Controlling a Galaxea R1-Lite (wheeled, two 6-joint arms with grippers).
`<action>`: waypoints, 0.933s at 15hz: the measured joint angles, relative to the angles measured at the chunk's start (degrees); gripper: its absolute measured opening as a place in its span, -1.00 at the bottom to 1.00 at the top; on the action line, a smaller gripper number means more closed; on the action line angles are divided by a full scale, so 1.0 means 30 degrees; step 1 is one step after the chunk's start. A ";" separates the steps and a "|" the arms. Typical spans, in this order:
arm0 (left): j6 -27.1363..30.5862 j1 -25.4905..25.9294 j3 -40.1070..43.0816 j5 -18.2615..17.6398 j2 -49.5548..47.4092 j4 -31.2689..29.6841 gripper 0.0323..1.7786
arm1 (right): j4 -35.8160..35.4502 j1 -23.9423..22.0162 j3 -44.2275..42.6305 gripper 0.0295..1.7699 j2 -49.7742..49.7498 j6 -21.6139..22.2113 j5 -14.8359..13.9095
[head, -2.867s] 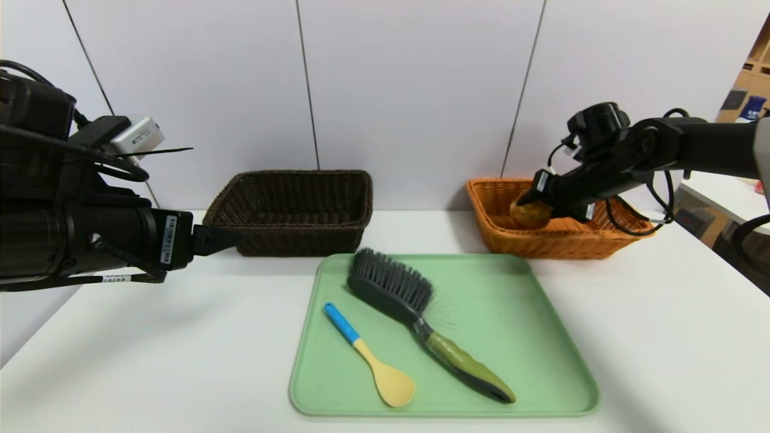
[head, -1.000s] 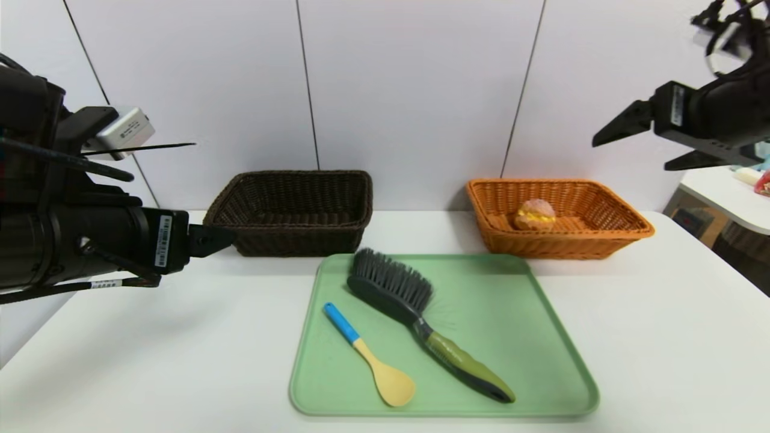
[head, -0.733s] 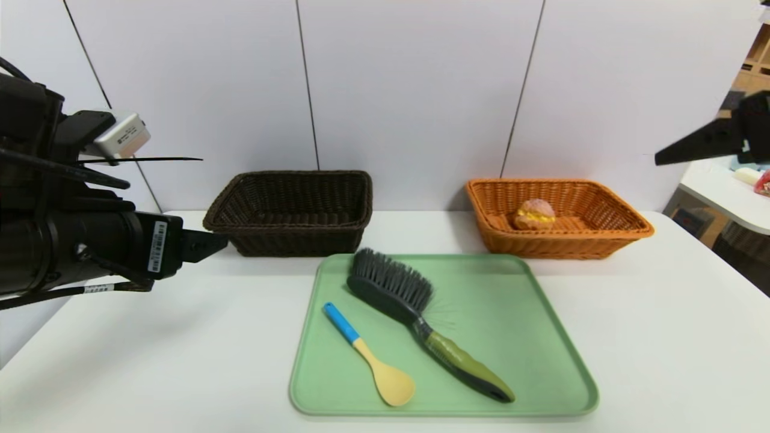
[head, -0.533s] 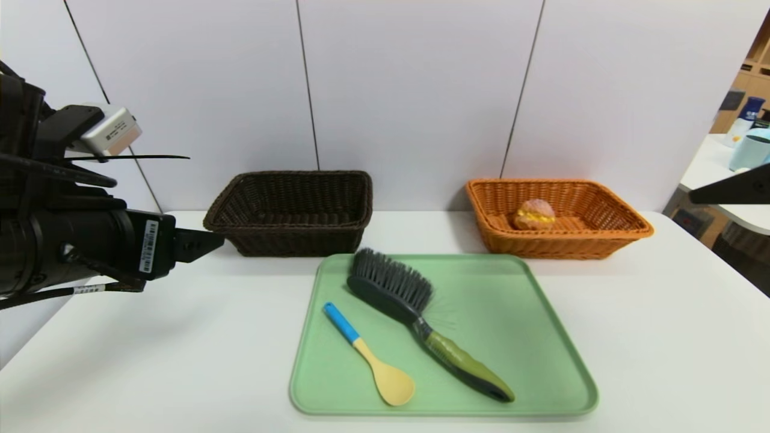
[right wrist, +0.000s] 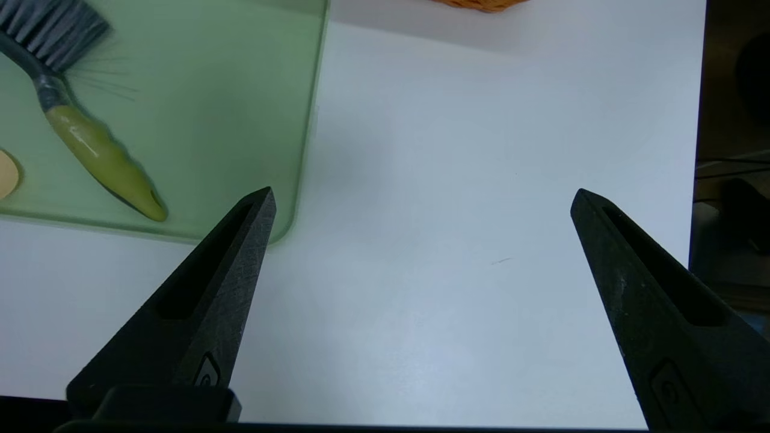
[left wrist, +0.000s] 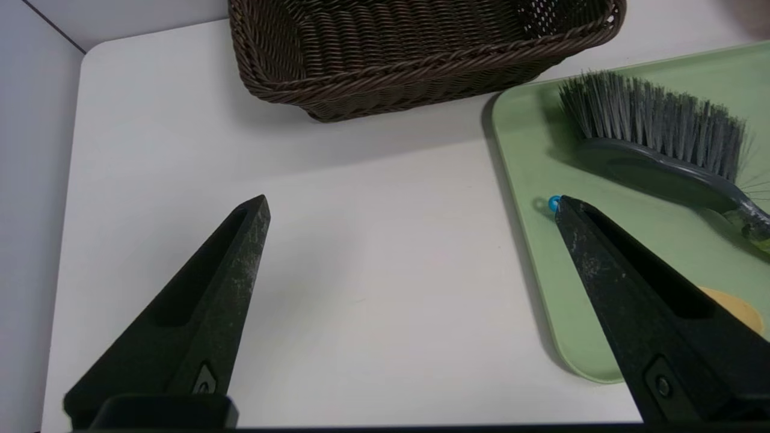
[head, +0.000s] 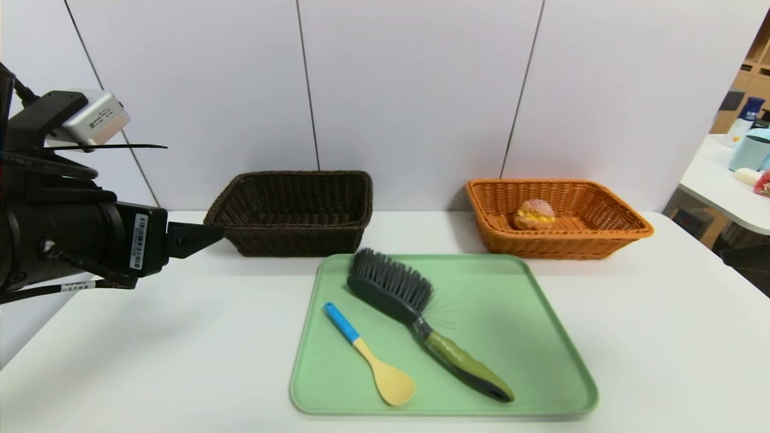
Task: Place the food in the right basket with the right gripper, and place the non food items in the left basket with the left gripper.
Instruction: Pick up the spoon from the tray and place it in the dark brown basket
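The food, a pinkish bun (head: 534, 214) with yellow filling, lies inside the orange right basket (head: 607, 239). The dark left basket (head: 289, 243) holds nothing that I can see. On the green tray (head: 523, 337) lie the blue-handled yellow spoon (head: 368, 355) and the green-handled brush (head: 421, 319). My left gripper (head: 207, 236) hovers open at the table's left side, short of the tray, with the spoon's blue tip (left wrist: 553, 203) beside one finger. My right gripper (right wrist: 421, 195) is almost out of the head view; it hangs open over bare table beside the tray's corner (right wrist: 283, 228).
The white table (head: 662, 337) ends at the wall behind the baskets. A second table with cups (head: 749, 150) stands off to the far right. The left wrist view shows the dark basket (left wrist: 421, 84) and the brush's bristles (left wrist: 656, 126).
The right gripper let go of the bun in the orange basket, rose, then pulled away rightward almost out of the head view. The left arm drew back slightly to the left.
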 joint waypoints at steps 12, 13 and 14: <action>-0.3267 -0.3389 -0.3308 0.0504 0.1052 0.3706 0.90 | -0.1264 -0.0098 0.0955 0.91 -0.0276 -0.0171 -0.0211; -0.4320 -0.3933 -0.4259 0.0605 0.1605 0.4779 0.90 | -0.1268 -0.0102 0.1101 0.91 -0.0276 -0.0154 -0.0219; -0.5181 -0.4336 -0.4970 0.0715 0.2178 0.5660 0.90 | -0.1268 -0.0102 0.1284 0.91 -0.0276 -0.0154 -0.0211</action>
